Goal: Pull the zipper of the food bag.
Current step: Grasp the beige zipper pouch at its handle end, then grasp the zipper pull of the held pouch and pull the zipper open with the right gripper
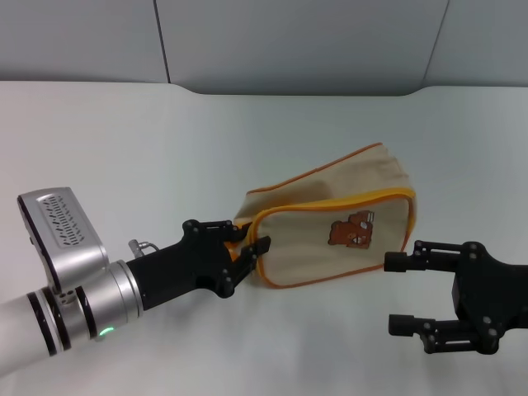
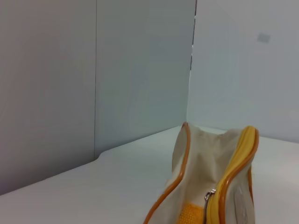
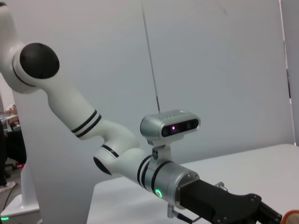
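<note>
The food bag [image 1: 330,239], beige with orange piping and a brown bear patch [image 1: 351,231], lies on its side mid-table. Its yellow-orange zipper [image 1: 346,200] runs along the upper edge of the front face. My left gripper [image 1: 247,241] is at the bag's left end, right against the corner. The left wrist view shows that end close up: the zipper line [image 2: 238,161], the small silver pull tab [image 2: 209,195] and a bit of the orange strap [image 2: 191,215]. My right gripper [image 1: 398,294] is open and empty beside the bag's right end, its upper finger [image 1: 404,262] near the lower corner.
The white table [image 1: 124,148] stretches around the bag, with a grey wall behind. The right wrist view shows my left arm [image 3: 140,163] with its wrist camera and an orange edge of the bag [image 3: 292,217] at the corner.
</note>
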You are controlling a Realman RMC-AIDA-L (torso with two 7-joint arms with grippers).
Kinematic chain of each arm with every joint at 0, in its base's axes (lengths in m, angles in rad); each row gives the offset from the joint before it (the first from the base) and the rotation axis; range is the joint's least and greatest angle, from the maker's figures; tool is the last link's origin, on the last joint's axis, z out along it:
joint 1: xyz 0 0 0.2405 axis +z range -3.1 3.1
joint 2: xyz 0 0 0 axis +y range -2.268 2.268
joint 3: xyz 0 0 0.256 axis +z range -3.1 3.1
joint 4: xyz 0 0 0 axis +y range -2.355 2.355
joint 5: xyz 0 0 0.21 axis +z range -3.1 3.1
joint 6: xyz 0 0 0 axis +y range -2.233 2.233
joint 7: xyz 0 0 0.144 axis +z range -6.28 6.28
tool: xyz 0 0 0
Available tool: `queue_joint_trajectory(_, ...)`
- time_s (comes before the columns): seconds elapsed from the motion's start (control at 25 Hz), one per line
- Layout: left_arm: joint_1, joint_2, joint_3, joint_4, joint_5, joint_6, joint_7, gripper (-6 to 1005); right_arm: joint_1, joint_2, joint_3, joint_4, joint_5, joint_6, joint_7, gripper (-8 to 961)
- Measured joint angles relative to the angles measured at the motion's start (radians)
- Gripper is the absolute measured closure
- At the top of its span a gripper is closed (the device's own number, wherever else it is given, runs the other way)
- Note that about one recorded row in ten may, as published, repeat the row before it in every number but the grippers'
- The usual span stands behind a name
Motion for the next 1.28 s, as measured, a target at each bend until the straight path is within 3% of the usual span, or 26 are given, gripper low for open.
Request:
queue_joint_trajectory(0.28,0.003,0.005,0.003,0.044,0.012,0.034,-0.001,777,0.000,0.001,0.075,0.005,0.002,-0.042,-0.021,269)
queue_joint_trajectory(0.48,0.033,0.009,0.035,0.190,0.057,0.119,-0.024,818,0.000,0.011,0.148,0.005,0.003,-0.053,-0.033,274)
queue_joint_trajectory(0.8,0.038,0.022,0.113,0.380,0.080,0.221,-0.015,896,0.007,0.071,0.356,0.016,0.005,-0.039,-0.229,282)
queue_joint_trajectory(1.16,-0.001,0.012,0.118,0.443,0.080,0.260,0.039,907,0.081,0.075,0.332,0.099,0.037,0.123,-0.443,292)
queue_joint_trajectory(1.28,-0.003,0.011,0.119,0.445,0.080,0.261,0.039,907,0.121,0.075,0.261,0.099,0.038,0.197,-0.461,295)
